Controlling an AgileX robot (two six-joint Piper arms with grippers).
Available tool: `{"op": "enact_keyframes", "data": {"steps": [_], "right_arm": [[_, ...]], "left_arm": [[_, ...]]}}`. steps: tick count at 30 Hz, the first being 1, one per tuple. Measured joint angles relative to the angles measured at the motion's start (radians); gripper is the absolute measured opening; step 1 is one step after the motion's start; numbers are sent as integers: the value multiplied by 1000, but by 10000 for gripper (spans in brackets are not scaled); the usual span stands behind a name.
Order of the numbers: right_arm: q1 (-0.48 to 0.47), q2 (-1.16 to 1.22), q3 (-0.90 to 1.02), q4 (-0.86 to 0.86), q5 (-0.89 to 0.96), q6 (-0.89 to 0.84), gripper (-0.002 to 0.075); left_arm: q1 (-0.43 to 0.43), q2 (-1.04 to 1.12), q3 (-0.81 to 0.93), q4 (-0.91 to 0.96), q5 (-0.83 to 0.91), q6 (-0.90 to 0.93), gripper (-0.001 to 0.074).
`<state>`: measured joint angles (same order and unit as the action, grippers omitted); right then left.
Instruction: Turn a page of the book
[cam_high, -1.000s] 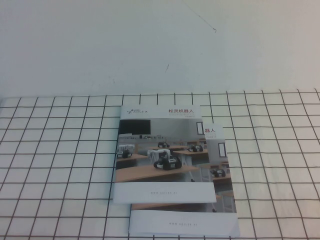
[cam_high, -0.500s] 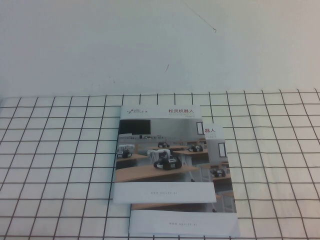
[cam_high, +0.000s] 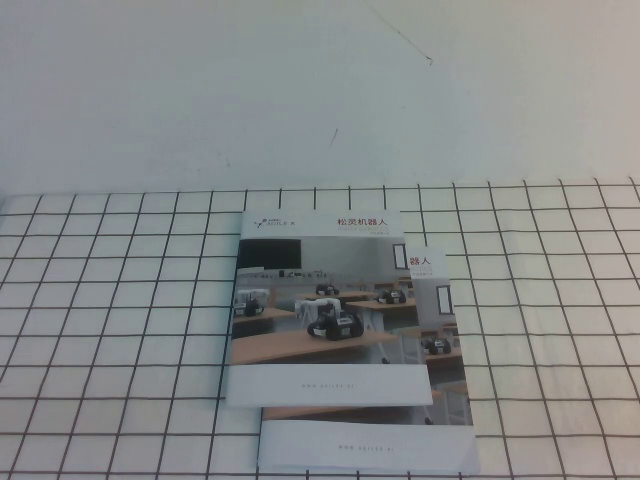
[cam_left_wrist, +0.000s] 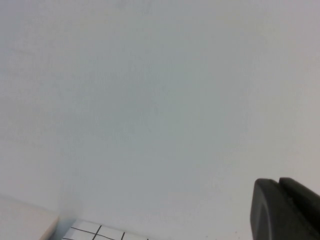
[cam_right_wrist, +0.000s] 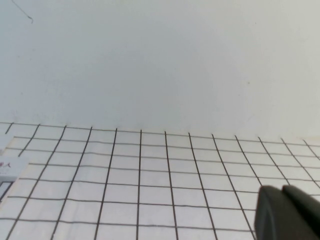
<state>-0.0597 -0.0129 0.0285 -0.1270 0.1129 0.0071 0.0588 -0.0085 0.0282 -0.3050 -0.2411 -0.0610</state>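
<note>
Book (cam_high: 325, 310) sat closed in the lower middle of the high view, flat on the grid cloth (cam_high: 120, 330), its cover page (cam_high: 310, 250) facing up with the classroom photo. It lay on top of a second booklet (cam_high: 440, 400) that stuck out at its right and bottom edges. Left gripper (cam_left_wrist: 285, 210) only showed as a dark bit in the lower right corner of its wrist view, and the right gripper (cam_right_wrist: 287, 212) the same in its own, so I couldn't tell for either whether the fingers were apart or together.

Right hand (cam_right_wrist: 287, 212) above black-gridded white cloth (cam_right_wrist: 150, 175)
</note>
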Motion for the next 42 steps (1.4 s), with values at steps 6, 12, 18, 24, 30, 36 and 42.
{"op": "enact_keyframes", "data": {"steps": [6, 12, 18, 24, 30, 36, 42], "right_arm": [[0, 0, 0, 6, -147, 35, -2], [0, 0, 0, 8, -480, 106, -2], [0, 0, 0, 8, -763, 101, -2], [0, 0, -71, 8, -836, 86, -2], [0, 0, -296, 8, -759, -7, -2], [0, 100, -524, 8, -683, -36, -2], [0, 297, -757, 8, -369, -85, -2]], "left_arm": [[0, 0, 0, -3, -38, -23, -2], [0, 0, 0, 38, -219, -213, -2], [0, 0, -36, 244, -284, -418, -2], [0, 0, -259, 358, -155, -457, -2], [0, 83, -510, 470, -37, -453, -2], [0, 258, -734, 554, 102, -457, -4], [0, 387, -834, 621, 224, -458, -4]]}}
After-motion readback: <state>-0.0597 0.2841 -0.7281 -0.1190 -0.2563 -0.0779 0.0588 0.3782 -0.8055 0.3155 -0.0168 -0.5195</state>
